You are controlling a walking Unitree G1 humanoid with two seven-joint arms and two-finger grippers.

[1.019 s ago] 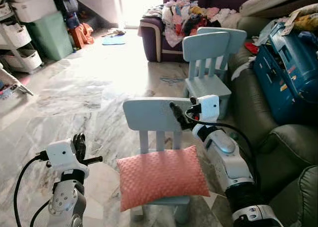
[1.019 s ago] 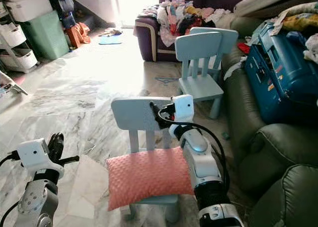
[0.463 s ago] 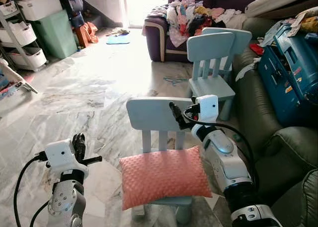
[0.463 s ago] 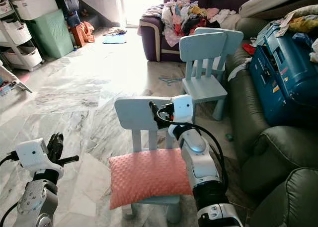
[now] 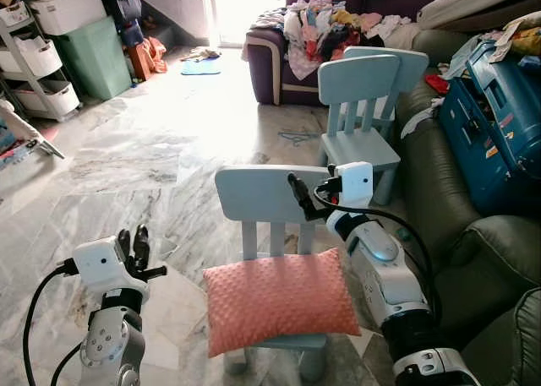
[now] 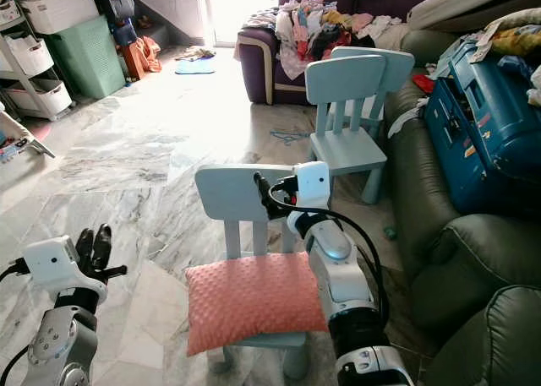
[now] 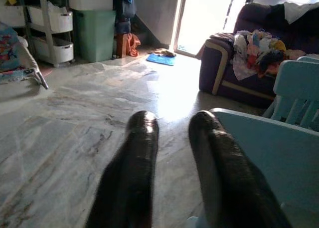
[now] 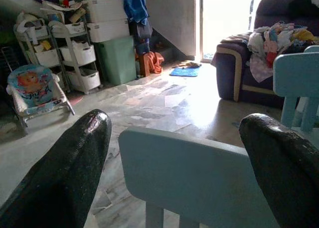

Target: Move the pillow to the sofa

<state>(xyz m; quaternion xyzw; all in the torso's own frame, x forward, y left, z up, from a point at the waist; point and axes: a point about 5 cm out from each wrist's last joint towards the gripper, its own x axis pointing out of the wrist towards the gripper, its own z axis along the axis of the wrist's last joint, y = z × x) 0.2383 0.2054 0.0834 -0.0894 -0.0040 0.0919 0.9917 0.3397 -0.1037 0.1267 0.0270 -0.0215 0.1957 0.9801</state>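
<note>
While the head views look forward and down, a salmon-pink pillow [image 5: 279, 299] is seen lying flat on the seat of a small pale-blue chair [image 5: 258, 197], overhanging the seat edge at 7 o'clock. From the left eye, the right gripper [image 5: 302, 198] is held in the air short of the chair's backrest, at 12 o'clock from the pillow and apart from it, with the silver forearm running down along the pillow's 3 o'clock edge. The left gripper [image 5: 135, 244] is raised at 9 o'clock from the pillow, well apart from it, its fingers a little parted with nothing between them. A green sofa [image 5: 439, 209] lies at 3 o'clock, bearing a blue case [image 5: 490, 124]; a second pale-blue chair [image 5: 359, 95] stands at 1 o'clock

From the right eye the same layout is given: the pillow [image 6: 254, 297] on the seat, the right gripper [image 6: 269, 195] short of the backrest above it, the left gripper [image 6: 93, 247] off at 9 o'clock over the marble floor [image 6: 135, 158]

Through the left wrist, two black fingers [image 7: 132, 173] are seen slightly apart, holding nothing, with the chair's backrest [image 7: 269, 153] beside them

Through the right wrist, the fingers [image 8: 65, 178] are spread wide, with the backrest [image 8: 189, 173] seen between them; they do not touch it
</note>
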